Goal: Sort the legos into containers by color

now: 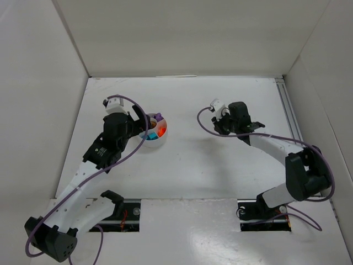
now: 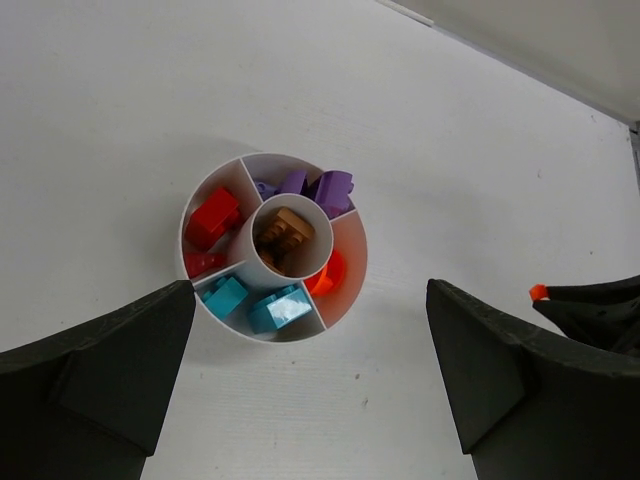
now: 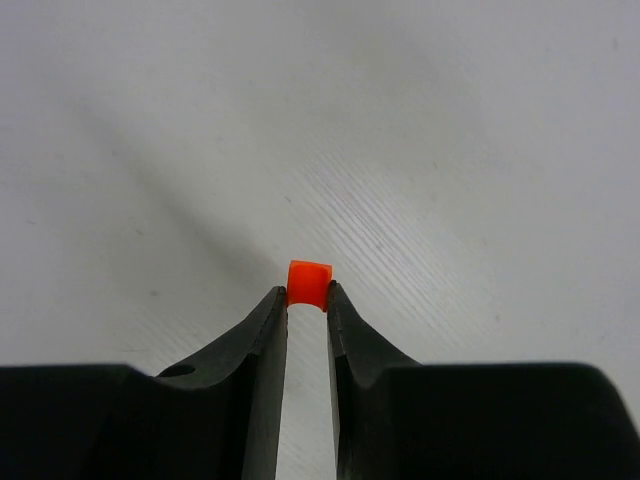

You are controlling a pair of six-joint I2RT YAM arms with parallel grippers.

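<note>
Over the white table (image 1: 193,165), the left arm stretches forward from its base. The left gripper (image 1: 139,128) hangs above the round white dish (image 1: 156,141), which sits left of centre. From overhead the dish is half hidden, with only specks of colour showing.

The left wrist view looks straight down into the dish (image 2: 273,157), a smooth plastic round with wedge compartments around a central hub. Glossy red bricks (image 2: 213,218) lie in the left wedge and studded purple bricks (image 2: 330,190) in the top one. Two teal bricks (image 2: 278,308) are at the bottom, an orange ring (image 2: 328,275) at the right and a brown brick (image 2: 283,235) in the hub. The left gripper (image 2: 310,300) has its dark fingers spread wide, holding nothing.

The right arm bends back at the elbow, with the right gripper (image 1: 219,126) well apart from the dish. Its wrist view shows what the overhead one can't. The right gripper (image 3: 307,300) is pinched narrow, its tapered matte tips clamping a small orange piece (image 3: 309,280) above the faintly streaked table.
</note>
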